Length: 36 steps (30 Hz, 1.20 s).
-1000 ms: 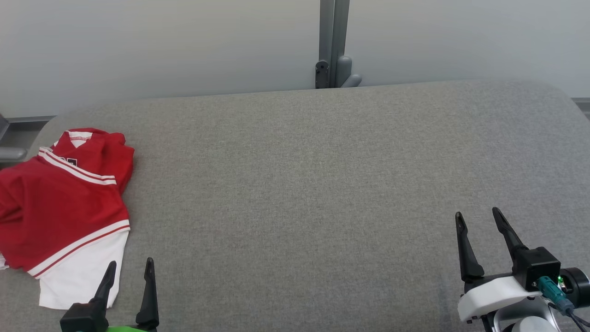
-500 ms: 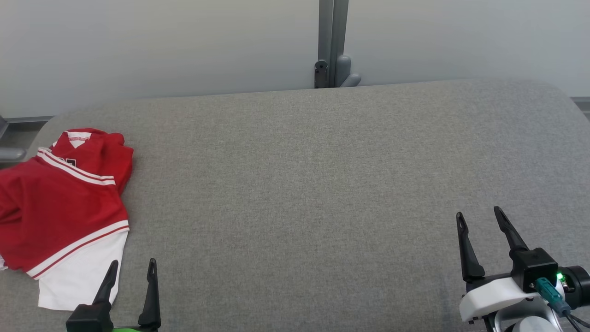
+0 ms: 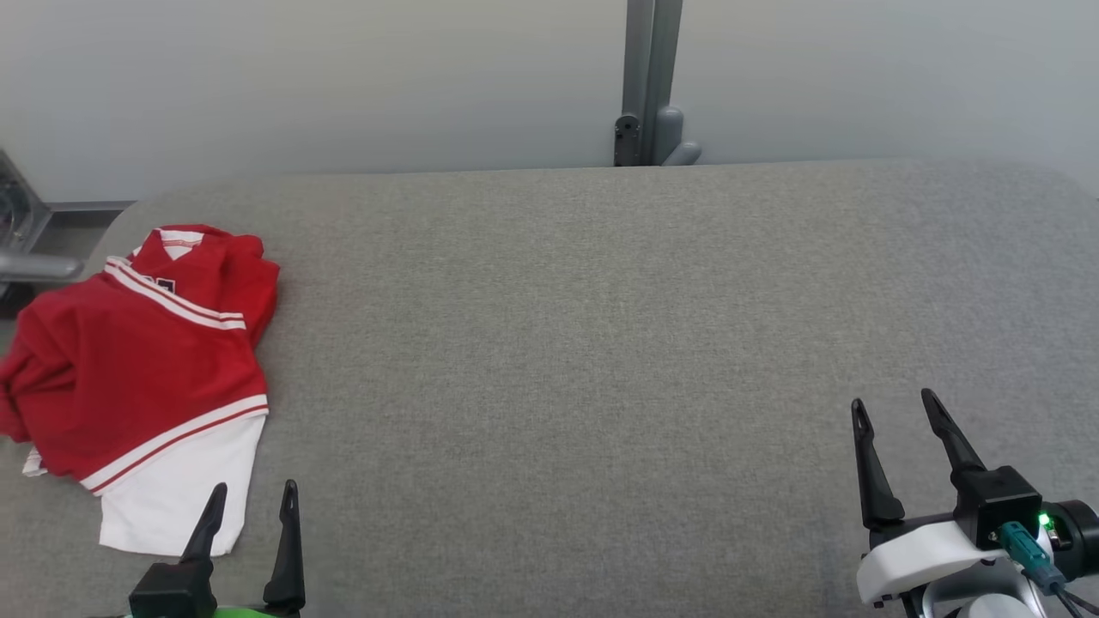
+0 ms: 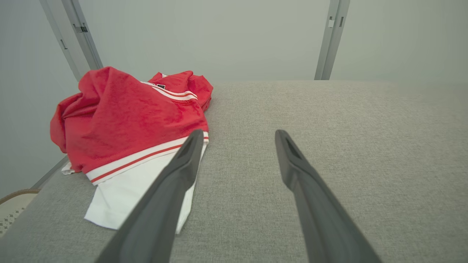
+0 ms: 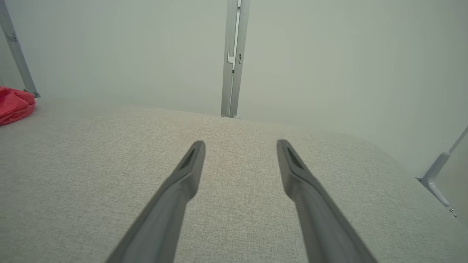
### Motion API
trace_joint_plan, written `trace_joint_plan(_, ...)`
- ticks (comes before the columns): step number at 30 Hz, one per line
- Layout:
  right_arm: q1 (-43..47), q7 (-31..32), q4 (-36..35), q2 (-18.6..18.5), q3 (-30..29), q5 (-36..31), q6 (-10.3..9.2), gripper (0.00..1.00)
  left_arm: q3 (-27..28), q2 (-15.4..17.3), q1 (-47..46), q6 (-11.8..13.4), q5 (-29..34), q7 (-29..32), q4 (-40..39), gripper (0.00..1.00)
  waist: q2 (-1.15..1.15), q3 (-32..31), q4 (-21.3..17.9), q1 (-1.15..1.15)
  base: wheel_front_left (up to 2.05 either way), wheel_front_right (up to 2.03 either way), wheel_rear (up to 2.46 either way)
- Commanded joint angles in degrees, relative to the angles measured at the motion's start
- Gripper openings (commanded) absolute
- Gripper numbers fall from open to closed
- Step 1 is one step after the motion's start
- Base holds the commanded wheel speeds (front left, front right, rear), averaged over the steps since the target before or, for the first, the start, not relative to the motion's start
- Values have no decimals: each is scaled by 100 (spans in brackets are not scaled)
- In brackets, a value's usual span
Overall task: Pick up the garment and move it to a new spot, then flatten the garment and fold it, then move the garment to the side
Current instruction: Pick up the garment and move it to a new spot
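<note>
Head camera has swung slightly left; shirt (image 3: 137, 360) itself unmoved. Red and white, it lies crumpled at the worktop's (image 3: 601, 343) left end. Left gripper (image 3: 255, 487) near its white hem, jaws spread, empty. Right gripper (image 3: 893, 401) well apart, jaws spread, empty.

Grey fabric-covered counter (image 3: 601, 343) spans most of the head view, far corners rounded; plain pale wall (image 3: 343, 77) across the top behind it; vertical grey post (image 3: 652, 69) upper centre, small grey bracket (image 3: 657, 142) at its foot just behind the counter's far edge; grey metal bar (image 3: 34, 266) at the left edge; left wrist view, pale patterned basket, partly seen (image 4: 12, 212), in the lower left corner; right wrist view, slanted grey strut (image 5: 437, 171) at the right edge.
</note>
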Motion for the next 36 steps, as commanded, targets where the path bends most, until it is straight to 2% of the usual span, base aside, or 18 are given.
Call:
trace_joint_plan(1,76,-26,-13,-19,16,32,0,100,11,4,-69,-16,-3,-1,8,100,49,-36,210,0,0,0,0)
trace_joint_plan(12,70,-23,3,-17,331,160,0,100,151,33,108,-8,23,-1,49,100,49,-182,1740,0,0,0,0)
trace_joint_plan(16,-79,-23,-17,-19,674,232,-1,100,358,53,253,-9,-1,-1,20,100,49,-194,2054,0,0,0,0)
trace_joint_plan(24,-75,-23,-120,-26,877,180,-1,100,495,-6,105,-11,-84,-1,-18,100,49,-40,1951,0,0,0,0)
trace_joint_plan(27,-206,-23,-192,-22,894,60,0,100,430,-25,-228,-13,-254,0,124,100,49,291,1788,0,0,0,0)
trace_joint_plan(32,-573,-23,-392,-24,881,-205,0,100,236,300,-1428,-14,-841,166,690,100,49,1194,1477,0,0,0,0)
trace_joint_plan(36,-954,-23,-543,-26,909,-333,-1,100,101,695,-2493,-15,-1372,569,1180,100,49,1922,1211,0,0,0,0)
